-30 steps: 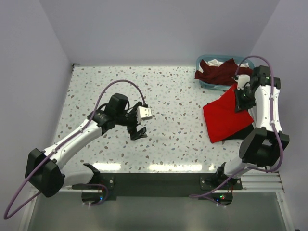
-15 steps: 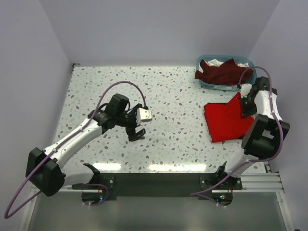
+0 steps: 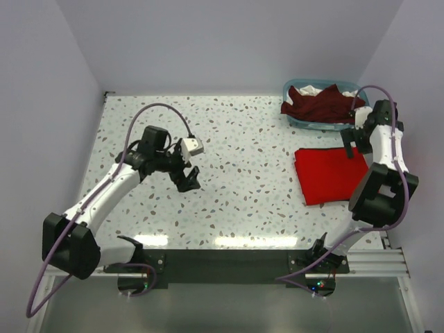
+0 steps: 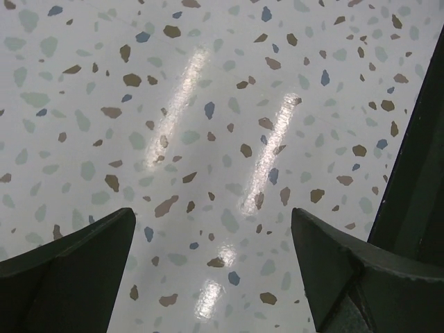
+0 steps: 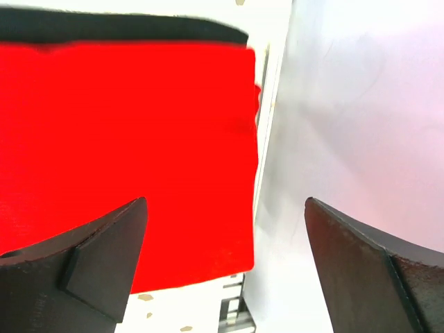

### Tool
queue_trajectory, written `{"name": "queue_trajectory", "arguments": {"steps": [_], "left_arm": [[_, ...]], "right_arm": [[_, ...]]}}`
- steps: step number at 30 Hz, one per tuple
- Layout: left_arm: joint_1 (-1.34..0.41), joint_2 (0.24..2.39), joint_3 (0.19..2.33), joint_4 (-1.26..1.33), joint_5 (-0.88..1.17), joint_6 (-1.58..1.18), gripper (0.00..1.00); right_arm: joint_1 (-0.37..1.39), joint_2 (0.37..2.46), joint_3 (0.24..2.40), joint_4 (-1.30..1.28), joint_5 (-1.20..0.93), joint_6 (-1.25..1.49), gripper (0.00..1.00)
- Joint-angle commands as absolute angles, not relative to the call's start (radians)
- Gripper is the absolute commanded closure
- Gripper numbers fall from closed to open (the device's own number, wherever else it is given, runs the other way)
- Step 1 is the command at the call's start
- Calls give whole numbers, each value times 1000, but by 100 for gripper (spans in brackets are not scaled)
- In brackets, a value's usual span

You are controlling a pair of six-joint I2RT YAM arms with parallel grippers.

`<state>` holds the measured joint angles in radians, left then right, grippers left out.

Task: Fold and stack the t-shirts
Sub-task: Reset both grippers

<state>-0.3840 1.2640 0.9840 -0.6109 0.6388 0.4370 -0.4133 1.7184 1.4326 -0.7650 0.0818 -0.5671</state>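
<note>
Right hand (image 3: 348,148) has let go, gaping empty like left hand (image 3: 187,179); red t-shirt (image 3: 325,177) lies folded at the right edge of the surface (image 3: 243,139); next, likely, fetching the maroon t-shirt (image 3: 319,105) from the far-right-corner basket (image 3: 313,81).

red t-shirt (image 3: 327,173): raised corner is laid flat | right gripper (image 3: 348,148): is opened, drawn back | left gripper (image 3: 186,178): is drawn leftward

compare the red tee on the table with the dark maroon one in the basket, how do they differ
Colour: the red tee is bright red; the maroon tee is much darker.
Shape: the red tee lies flat as a folded rectangle; the maroon tee is a crumpled heap.
Place: the red tee rests on the table; the maroon tee sits in the blue basket, spilling over its rim.
Both are plain cloth at the table's right side.
</note>
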Motion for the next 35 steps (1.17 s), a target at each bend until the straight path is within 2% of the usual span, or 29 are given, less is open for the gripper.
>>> {"name": "queue_trajectory", "arguments": {"steps": [1,7,15,19,24,35], "left_arm": [[-286,1264,1015,-592,725,339,0],[-106,1314,1071,-595,733,223,0],[101,1408,1238,-687,681,221,0],[104,1416,1221,-693,599,230,0],[103,1371,1057,-687,516,281,0],[103,1316,996,-723,443,278,0]], "right_arm": [[-413,1657,1519,-834,10,-557,1],[-329,1577,1585,-969,-233,-493,1],[42,1483,1487,-804,-397,-214,1],[191,1476,1366,-694,-393,-155,1],[297,1453,1117,-550,-390,-129,1],[327,1348,962,-545,-380,-216,1]]}}
